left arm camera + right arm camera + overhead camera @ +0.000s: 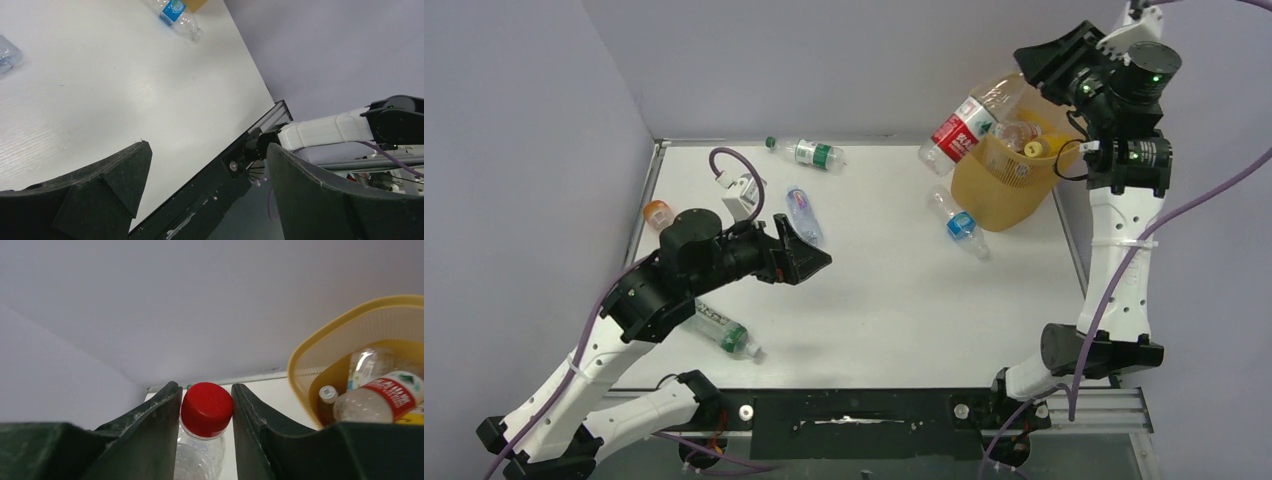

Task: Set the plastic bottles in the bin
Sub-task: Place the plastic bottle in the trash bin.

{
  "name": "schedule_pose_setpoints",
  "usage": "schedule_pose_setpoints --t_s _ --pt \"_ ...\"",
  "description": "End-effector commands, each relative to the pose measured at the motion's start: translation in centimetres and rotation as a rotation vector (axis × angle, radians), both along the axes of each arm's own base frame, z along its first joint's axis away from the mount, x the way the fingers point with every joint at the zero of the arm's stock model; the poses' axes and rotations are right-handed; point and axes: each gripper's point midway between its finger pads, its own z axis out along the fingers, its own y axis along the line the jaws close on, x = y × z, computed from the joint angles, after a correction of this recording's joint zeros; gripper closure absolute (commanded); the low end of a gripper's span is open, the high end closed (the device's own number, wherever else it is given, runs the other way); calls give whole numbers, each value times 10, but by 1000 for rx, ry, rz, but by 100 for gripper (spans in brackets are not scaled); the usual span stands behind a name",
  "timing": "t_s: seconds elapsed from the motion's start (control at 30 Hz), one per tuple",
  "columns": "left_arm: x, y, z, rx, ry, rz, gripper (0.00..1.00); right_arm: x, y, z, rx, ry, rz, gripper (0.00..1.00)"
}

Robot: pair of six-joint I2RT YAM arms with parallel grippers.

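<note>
holding a red-capped bottle (206,412) by its cap, the right gripper (205,390) is pinched on it just beside the rim of the yellow bin (994,195), not yet inside. several bottles are in the bin. five more lie on the table (874,300), a blue-labelled bottle (961,225) near the bin. the left gripper (809,255) is spread and empty

Left end effector (209,147) hangs splayed; right end effector (205,390) (raised high) is clamped.
</note>
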Motion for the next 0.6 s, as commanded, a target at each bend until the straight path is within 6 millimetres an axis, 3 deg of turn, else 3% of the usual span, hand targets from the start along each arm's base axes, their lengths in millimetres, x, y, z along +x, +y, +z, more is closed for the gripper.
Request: schedule_pose_setpoints --t_s 0.0,0.23,0.57 --pt "1 5 -2 15 -16 17 13 3 -45 53 36 -198 -122 99" --pt "1 2 -16 22 6 8 13 19 -92 66 15 -317 -325 99" --pt "5 -8 -33 48 32 -19 13 40 -160 43 -5 -305 -565 100"
